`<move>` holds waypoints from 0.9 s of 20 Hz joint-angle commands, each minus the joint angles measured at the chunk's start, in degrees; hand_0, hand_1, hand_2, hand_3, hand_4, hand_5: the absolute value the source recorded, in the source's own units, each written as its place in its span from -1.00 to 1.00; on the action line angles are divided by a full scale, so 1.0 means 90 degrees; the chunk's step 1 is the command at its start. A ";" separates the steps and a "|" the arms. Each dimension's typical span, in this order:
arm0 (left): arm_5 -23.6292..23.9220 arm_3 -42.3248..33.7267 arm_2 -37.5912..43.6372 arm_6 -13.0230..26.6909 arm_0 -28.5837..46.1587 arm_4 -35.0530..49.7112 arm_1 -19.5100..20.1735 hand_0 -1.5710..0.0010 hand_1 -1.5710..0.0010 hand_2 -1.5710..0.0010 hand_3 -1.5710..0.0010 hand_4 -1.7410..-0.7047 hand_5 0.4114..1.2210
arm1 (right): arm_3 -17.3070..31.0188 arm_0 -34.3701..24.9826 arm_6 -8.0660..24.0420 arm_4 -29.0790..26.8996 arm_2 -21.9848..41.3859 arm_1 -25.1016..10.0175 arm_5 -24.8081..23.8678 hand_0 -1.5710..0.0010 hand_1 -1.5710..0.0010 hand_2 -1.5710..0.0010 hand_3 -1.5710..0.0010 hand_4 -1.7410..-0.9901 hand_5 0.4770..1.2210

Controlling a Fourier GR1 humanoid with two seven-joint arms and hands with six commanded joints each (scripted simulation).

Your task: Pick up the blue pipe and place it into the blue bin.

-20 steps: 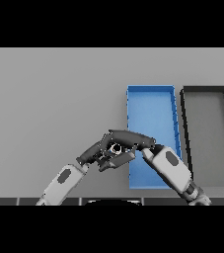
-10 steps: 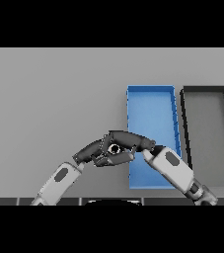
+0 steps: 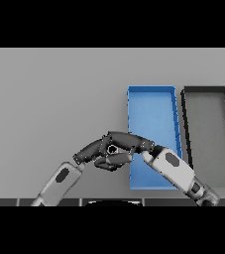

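Dark fingers of both hands overlap; left robot hand [image 3: 95, 150] and right robot hand [image 3: 134, 143] grip unclear, blue pipe mostly hidden, blue bin [image 3: 151, 119] beyond

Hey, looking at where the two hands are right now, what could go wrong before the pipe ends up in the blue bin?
1. The left hand and right hand overlap at the same spot, so they may collide or jam.
2. The blue pipe is mostly hidden under the hands; a weak grasp could go unnoticed.
3. The hands sit beside the blue bin wall, so a low carry could hit it.
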 commanded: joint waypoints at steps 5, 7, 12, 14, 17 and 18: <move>0.0009 0.0006 0.0080 0.0249 0.0076 0.0166 -0.0063 0.97 0.98 0.98 0.98 0.63 -0.61 | -0.0014 0.0018 -0.0020 -0.0239 0.0009 -0.0050 -0.0084 -1.00 -1.00 -1.00 -1.00 -0.33 1.00; 0.0047 0.0093 0.0056 0.0553 -0.0016 0.0134 -0.0176 0.98 0.98 0.99 0.98 0.63 -0.65 | -0.0072 -0.0175 0.0285 -0.0648 -0.0119 -0.0134 -0.0249 -1.00 -1.00 -1.00 -1.00 -0.33 1.00; -0.0038 0.0069 0.0100 0.0568 0.0049 0.0213 -0.0074 0.99 0.99 1.00 0.99 0.60 -0.75 | -0.0254 -0.0773 0.1056 -0.2270 -0.0544 -0.0442 -0.0678 -1.00 -1.00 -1.00 -1.00 -0.73 1.00; 0.0006 0.0098 0.0050 0.0735 0.0023 0.0184 -0.0189 1.00 1.00 1.00 1.00 0.59 -0.77 | -0.0273 -0.1122 0.1295 -0.2894 -0.0793 -0.0529 -0.1087 -1.00 -1.00 -1.00 -1.00 -0.83 0.93; -0.0055 0.0102 0.0044 0.0699 0.0138 0.0221 -0.0120 1.00 1.00 1.00 1.00 0.59 -0.77 | -0.0060 -0.1893 0.1183 -0.3958 -0.1455 -0.0896 -0.1357 -1.00 -1.00 -1.00 -1.00 -0.91 0.78; -0.0055 0.0051 0.0031 0.0695 0.0126 0.0229 -0.0139 1.00 1.00 1.00 1.00 0.59 -0.77 | 0.0112 -0.2250 0.1115 -0.3962 -0.1615 -0.1055 -0.1413 -1.00 -1.00 -1.00 -1.00 -0.93 0.77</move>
